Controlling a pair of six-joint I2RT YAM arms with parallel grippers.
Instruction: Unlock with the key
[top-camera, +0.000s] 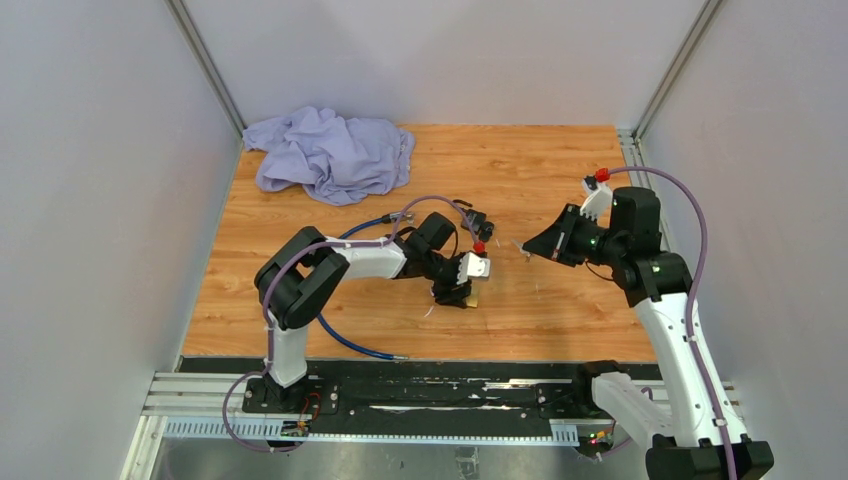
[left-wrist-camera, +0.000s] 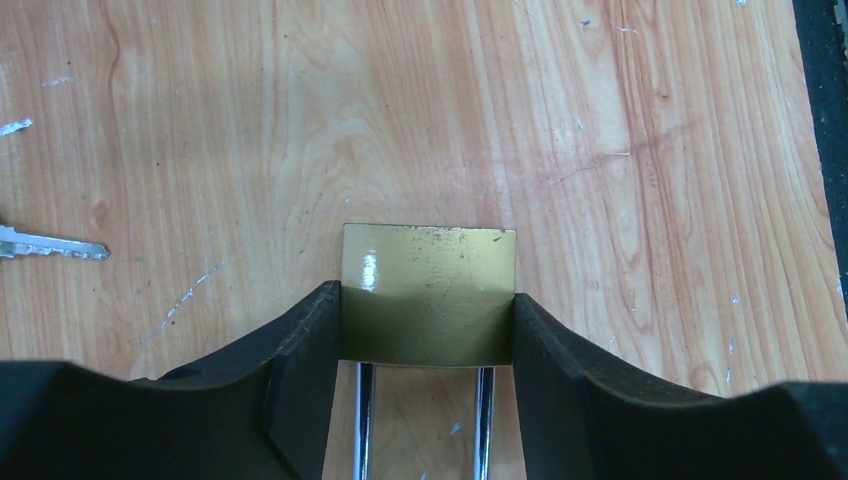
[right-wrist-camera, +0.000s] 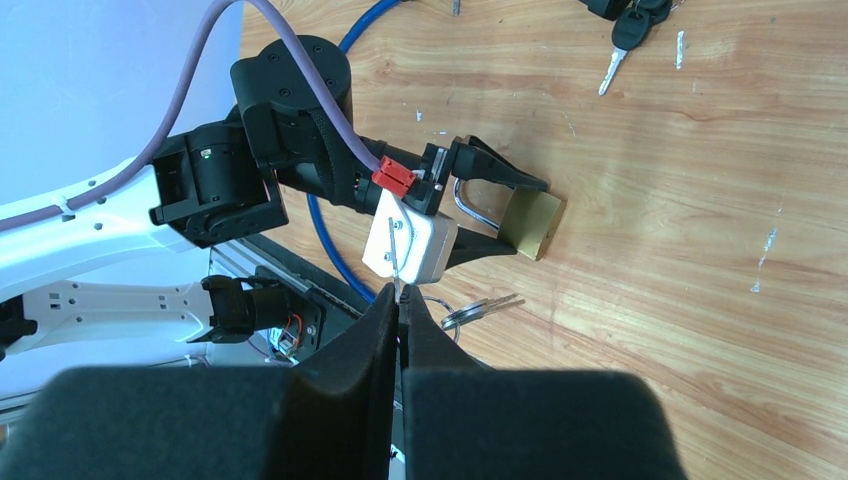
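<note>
1. the table (top-camera: 540, 170) is a wooden board between pale walls; both arms are bolted at its near edge
2. a crumpled lilac cloth (top-camera: 330, 155) lies in the far left corner, well apart from everything else
3. the left arm (top-camera: 340, 262) is folded low and reaches towards the middle of the table; the right arm (top-camera: 665, 300) rises from the near right corner and bends back towards the middle
4. the left gripper (left-wrist-camera: 428, 300) is down at the table; its two black fingers (left-wrist-camera: 300, 350) press against opposite sides of the padlock, so it is gripping the padlock
5. the right gripper (right-wrist-camera: 400, 300) is above the table, to the right of the left gripper and apart from it, pointing towards it; its fingers are closed together on the key
6. the padlock (left-wrist-camera: 428, 265) has a brass body and lies flat on the table near the middle, towards the near edge; its steel shackle (left-wrist-camera: 366, 420) points back towards the left wrist and runs between the fingers; the shackle's legs go into the body
7. a bunch of black-headed keys (top-camera: 472, 217) lies on the table just beyond the left arm's wrist
8. some silver keys on a ring (right-wrist-camera: 480, 308) hang in the air from the right gripper's fingertips, not touching the padlock
9. the key (right-wrist-camera: 396, 255) is a thin silver blade sticking out past the right gripper's fingertips, seen edge-on in the right wrist view; it is clear of the padlock
</note>
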